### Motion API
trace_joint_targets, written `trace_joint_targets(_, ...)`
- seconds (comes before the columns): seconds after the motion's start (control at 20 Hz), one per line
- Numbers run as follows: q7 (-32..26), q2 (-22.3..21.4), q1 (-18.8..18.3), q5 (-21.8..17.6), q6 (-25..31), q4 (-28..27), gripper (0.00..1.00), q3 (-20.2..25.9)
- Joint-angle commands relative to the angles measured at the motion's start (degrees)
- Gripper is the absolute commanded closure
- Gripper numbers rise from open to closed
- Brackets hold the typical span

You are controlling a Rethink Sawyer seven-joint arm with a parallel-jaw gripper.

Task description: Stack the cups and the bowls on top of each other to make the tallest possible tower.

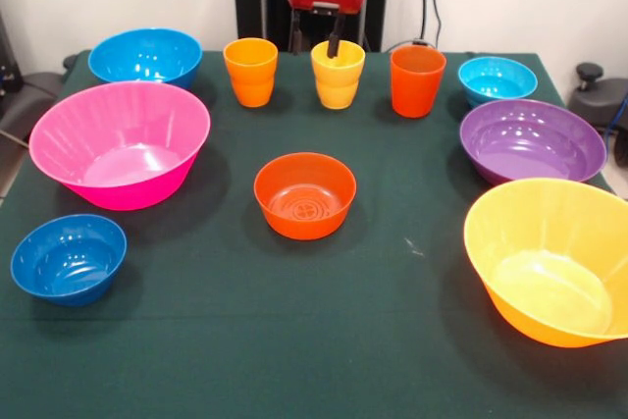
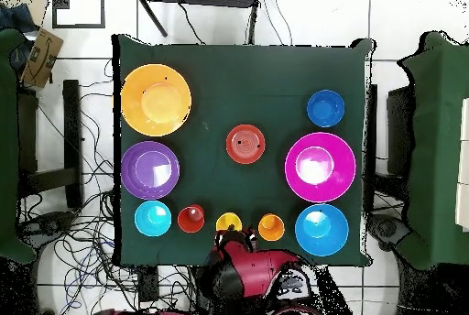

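Observation:
Three cups stand in a row at the table's far side: light orange (image 1: 250,71), yellow (image 1: 339,74) and red-orange (image 1: 417,80). My gripper (image 1: 316,46) is open and hangs at the yellow cup, one finger inside it and the other outside its left wall. The small orange-red bowl (image 1: 305,195) sits alone mid-table. The dark blue bowl (image 1: 69,257) is near left and the cyan bowl (image 1: 497,80) far right. No pieces are stacked. In the overhead view the gripper (image 2: 234,234) is over the yellow cup (image 2: 229,222).
A large pink bowl (image 1: 120,144) and a medium blue bowl (image 1: 145,56) stand on the left. A purple bowl (image 1: 533,139) and a large yellow-orange bowl (image 1: 554,262) stand on the right. The green table (image 1: 294,340) has open cloth along its near edge.

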Motion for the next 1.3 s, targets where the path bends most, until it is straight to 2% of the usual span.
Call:
trace_joint_targets(0.05,4.87,2.92,1.03,-2.33,-2.4,-3.84,0.0,2.19)
trace_joint_targets(0.3,4.85,3.75,-1.01,-3.24,-2.03,-3.7,0.0,4.58)
trace_joint_targets(0.7,5.37,7.14,-0.1,-3.0,-6.68,-4.79,0.0,3.82)
trace_joint_targets(1.3,5.55,9.02,0.13,-3.12,-9.85,-5.27,0.0,3.21)
